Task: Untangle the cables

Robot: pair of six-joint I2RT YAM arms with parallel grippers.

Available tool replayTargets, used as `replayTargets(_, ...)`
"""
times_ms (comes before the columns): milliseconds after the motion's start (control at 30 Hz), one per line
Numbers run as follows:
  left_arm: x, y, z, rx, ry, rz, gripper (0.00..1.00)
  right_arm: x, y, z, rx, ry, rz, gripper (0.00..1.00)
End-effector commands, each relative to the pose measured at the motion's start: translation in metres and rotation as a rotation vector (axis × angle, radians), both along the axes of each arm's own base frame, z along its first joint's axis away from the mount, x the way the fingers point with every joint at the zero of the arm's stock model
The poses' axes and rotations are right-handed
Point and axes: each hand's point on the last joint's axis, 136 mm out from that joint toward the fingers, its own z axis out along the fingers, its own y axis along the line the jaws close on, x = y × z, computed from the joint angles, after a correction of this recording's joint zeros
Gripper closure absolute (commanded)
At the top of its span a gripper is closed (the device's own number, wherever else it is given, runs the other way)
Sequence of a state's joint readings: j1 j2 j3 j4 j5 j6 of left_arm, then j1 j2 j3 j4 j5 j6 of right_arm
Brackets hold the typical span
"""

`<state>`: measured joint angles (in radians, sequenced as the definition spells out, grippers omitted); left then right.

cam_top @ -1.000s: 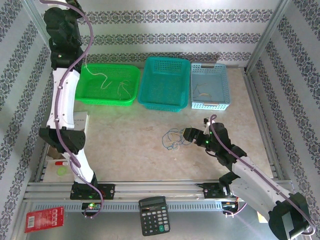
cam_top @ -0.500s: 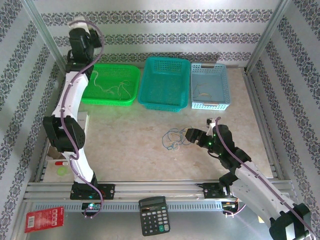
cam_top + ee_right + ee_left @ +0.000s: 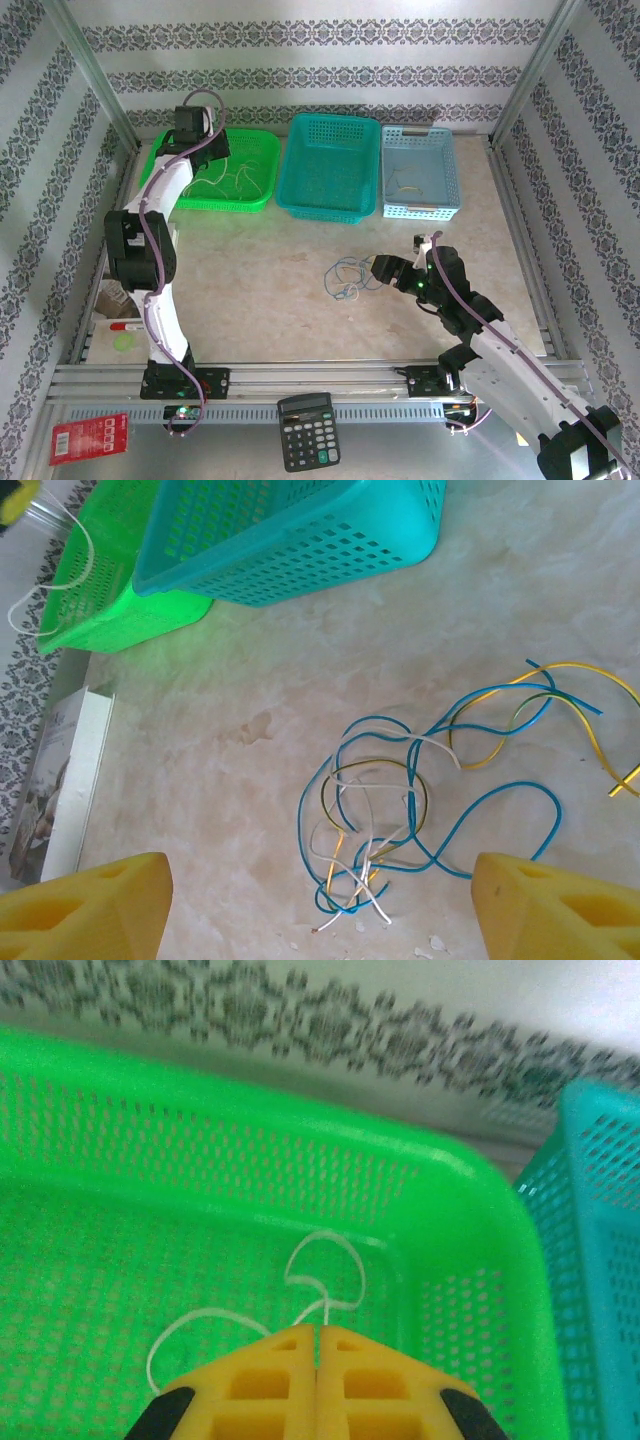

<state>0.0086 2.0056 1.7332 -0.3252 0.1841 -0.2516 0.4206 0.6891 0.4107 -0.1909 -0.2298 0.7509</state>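
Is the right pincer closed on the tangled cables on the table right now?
No, the right pincer stands wide open, its fingers far apart, and the cables lie loose on the table.

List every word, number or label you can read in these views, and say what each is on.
No text here is legible.
On the calculator: key markings, too small to read.
On the red packet: white print, too small to read.
On the white box: dark printing on its side, blurred.
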Motion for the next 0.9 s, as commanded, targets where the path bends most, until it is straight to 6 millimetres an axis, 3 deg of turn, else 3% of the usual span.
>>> replayTargets(0, -0.010, 0.002, -0.009, -0.022, 0.094, 0.013, 0.86, 0.002, 0.000, 0.014, 0.002, -0.037, 0.010, 0.21)
replayTargets(33, -0.009, 0.003, -0.009, -0.016, 0.104, 0.012, 0.70, 0.002, 0.000, 0.014, 0.003, -0.038, 0.010, 0.21)
replayTargets(200, -0.002, 0.003, 0.014, -0.004, 0.086, -0.001, 0.24, 0.001, -0.001, 0.014, 0.003, -0.037, 0.009, 0.22)
replayTargets(333, 0.005, 0.000, 0.047, -0.017, 0.036, -0.013, 0.02, 0.001, -0.001, 0.014, 0.003, -0.037, 0.006, 0.21)
replayTargets(633, -0.004, -0.022, 0.097, -0.163, -0.043, -0.055, 0.00, 0.003, -0.003, 0.005, -0.028, -0.016, 0.004, 0.22)
replayTargets(767, -0.026, -0.039, 0.105, -0.259, -0.074, -0.080, 0.00, 0.005, -0.003, -0.005, -0.068, 0.013, 0.010, 0.23)
replayTargets(867, -0.054, -0.051, 0.110, -0.353, -0.109, -0.092, 0.00, 0.007, -0.003, -0.016, -0.095, 0.046, 0.016, 0.25)
